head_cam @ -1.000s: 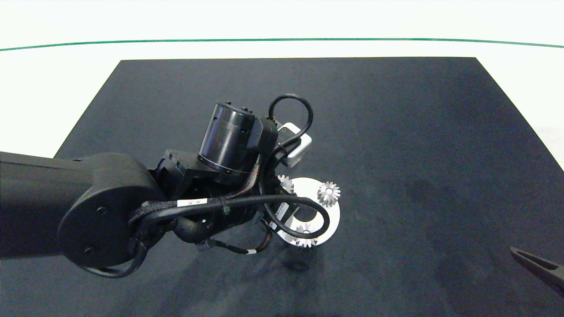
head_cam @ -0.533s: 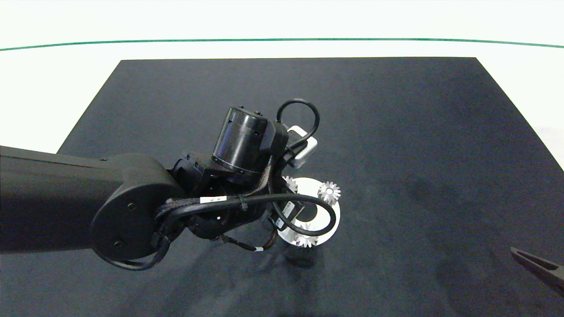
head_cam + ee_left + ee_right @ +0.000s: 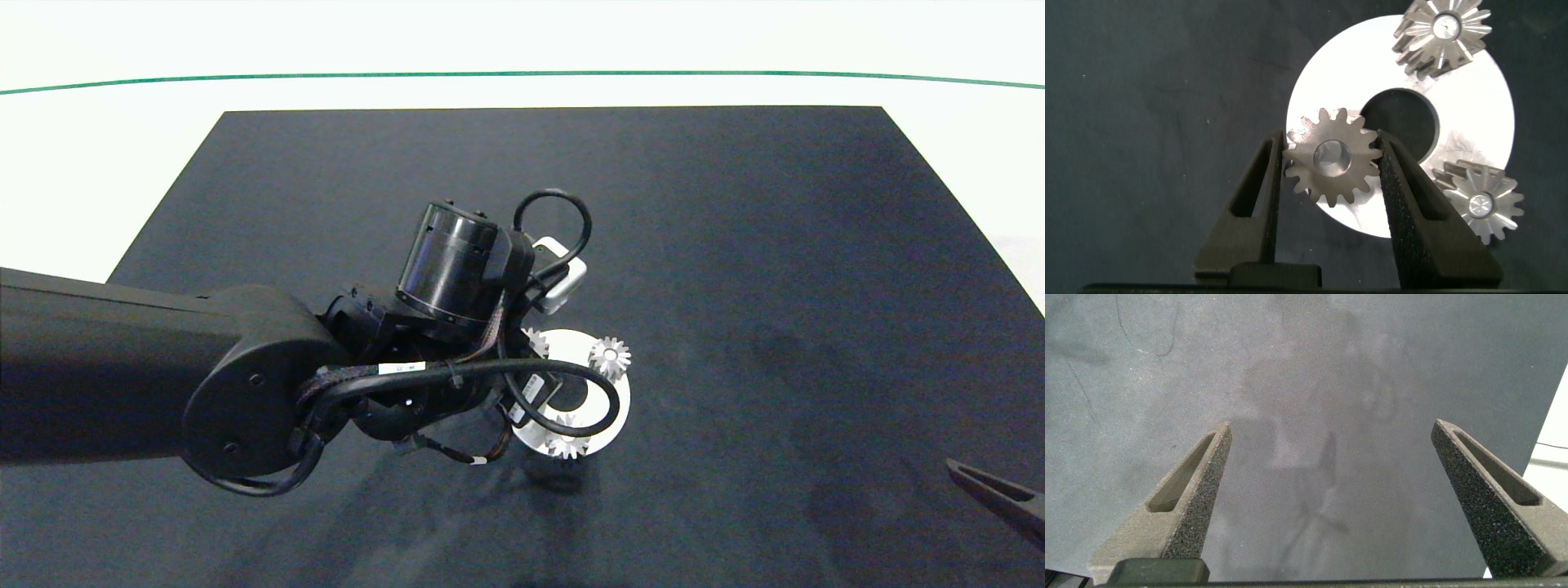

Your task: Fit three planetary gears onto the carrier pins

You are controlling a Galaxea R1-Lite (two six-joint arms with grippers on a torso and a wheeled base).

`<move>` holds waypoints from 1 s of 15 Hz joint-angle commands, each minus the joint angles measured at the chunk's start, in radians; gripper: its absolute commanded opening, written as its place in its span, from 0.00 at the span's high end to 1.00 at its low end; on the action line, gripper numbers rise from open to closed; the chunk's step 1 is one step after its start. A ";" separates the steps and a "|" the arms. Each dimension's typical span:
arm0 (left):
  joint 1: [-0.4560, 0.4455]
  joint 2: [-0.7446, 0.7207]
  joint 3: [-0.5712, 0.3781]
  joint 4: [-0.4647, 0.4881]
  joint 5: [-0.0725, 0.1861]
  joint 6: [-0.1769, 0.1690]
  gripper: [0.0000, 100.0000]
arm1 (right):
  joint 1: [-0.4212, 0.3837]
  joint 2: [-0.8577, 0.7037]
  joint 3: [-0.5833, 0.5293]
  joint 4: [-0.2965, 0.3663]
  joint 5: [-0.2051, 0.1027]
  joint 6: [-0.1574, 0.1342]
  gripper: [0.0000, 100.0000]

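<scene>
The left gripper (image 3: 1330, 163) pinches a planetary gear (image 3: 1333, 157) between its fingers, over the white disc's (image 3: 1470, 114) edge; right gripper (image 3: 1331, 457) fingers spread.

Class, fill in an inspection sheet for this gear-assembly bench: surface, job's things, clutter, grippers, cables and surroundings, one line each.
Surface: dark mat on a white table.
Job's things: white disc flat on the mat; two planetary gears sit on it, each with a pin end showing in its hole; third gear is between the left fingers, over the disc's rim.
Clutter: nothing seen.
Grippers: left gripper shut on the third gear; right gripper open over bare mat, its tip at the head view's right edge.
Cables: black cable loops across the disc in the head view.
Surroundings: green line across the far table.
</scene>
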 commanded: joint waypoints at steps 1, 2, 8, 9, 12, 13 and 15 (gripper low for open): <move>0.000 0.001 0.002 -0.001 0.002 0.002 1.00 | 0.000 0.003 0.000 0.002 -0.003 -0.001 0.00; 0.000 0.001 0.002 -0.001 0.000 0.002 1.00 | 0.000 0.003 0.000 0.002 -0.003 -0.001 0.00; 0.022 0.001 0.009 -0.001 0.000 0.016 1.00 | 0.000 0.003 0.003 0.002 -0.003 -0.001 0.00; 0.022 0.001 0.012 0.001 0.000 0.016 1.00 | 0.000 0.003 0.003 0.002 -0.001 -0.001 0.00; 0.022 0.001 0.015 -0.001 0.000 0.016 1.00 | 0.000 0.003 0.003 0.002 -0.003 -0.001 0.00; 0.022 0.001 0.015 -0.001 0.000 0.016 1.00 | 0.000 0.001 0.003 0.002 -0.003 -0.001 0.00; 0.019 0.005 0.012 -0.002 0.000 0.014 1.00 | 0.000 0.001 0.003 0.002 -0.003 -0.001 0.00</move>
